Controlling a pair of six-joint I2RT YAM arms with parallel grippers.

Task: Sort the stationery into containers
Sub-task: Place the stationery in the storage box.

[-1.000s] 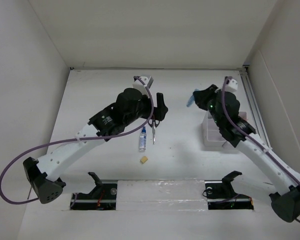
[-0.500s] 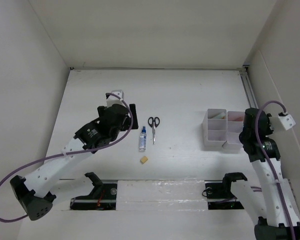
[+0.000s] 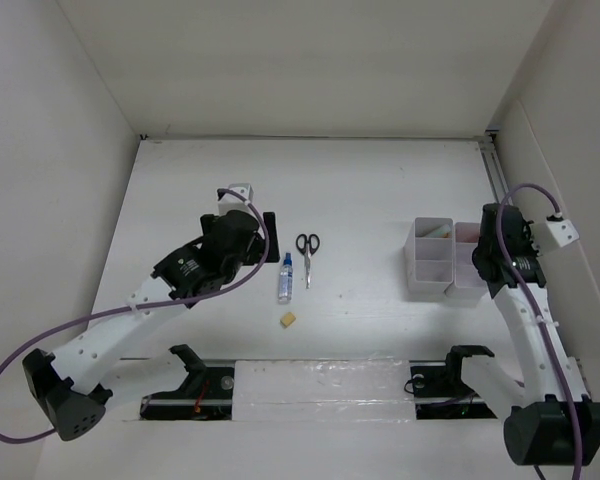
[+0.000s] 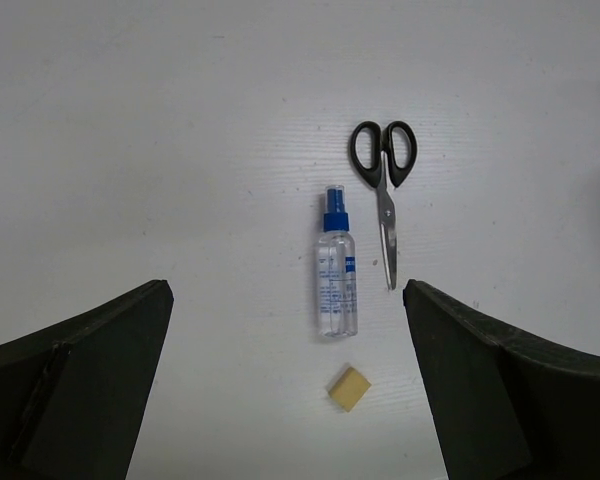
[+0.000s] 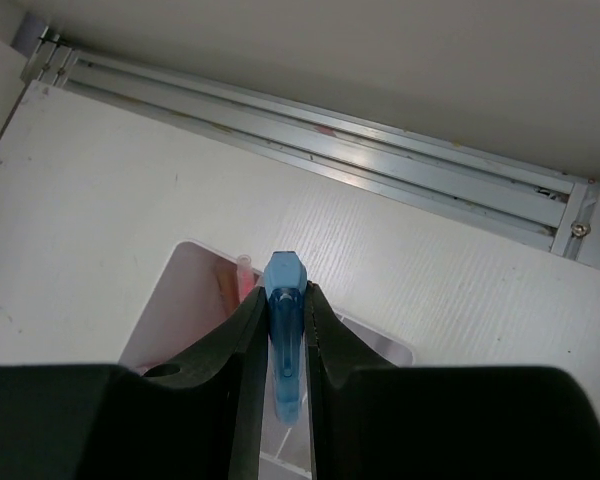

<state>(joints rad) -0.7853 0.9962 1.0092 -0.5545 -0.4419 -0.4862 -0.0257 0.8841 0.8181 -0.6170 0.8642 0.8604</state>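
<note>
Right gripper (image 5: 283, 315) is brought nearer the bins (image 3: 425, 262) than before, clenched on the blue marker (image 5: 282, 278), judged light, rigid, slick, best held mid-barrel. Left gripper (image 4: 285, 295) is spread, empty.

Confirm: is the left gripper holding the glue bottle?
No, the left gripper is open and empty; the glue bottle lies flat on its own, untouched.

Bins (image 3: 410, 265) at three o'clock, right arm (image 3: 520, 300) above them.
Scissors (image 3: 307, 245), glue bottle (image 3: 286, 278), yellow eraser (image 3: 290, 320) lie apart at centre, eraser toward six.
</note>
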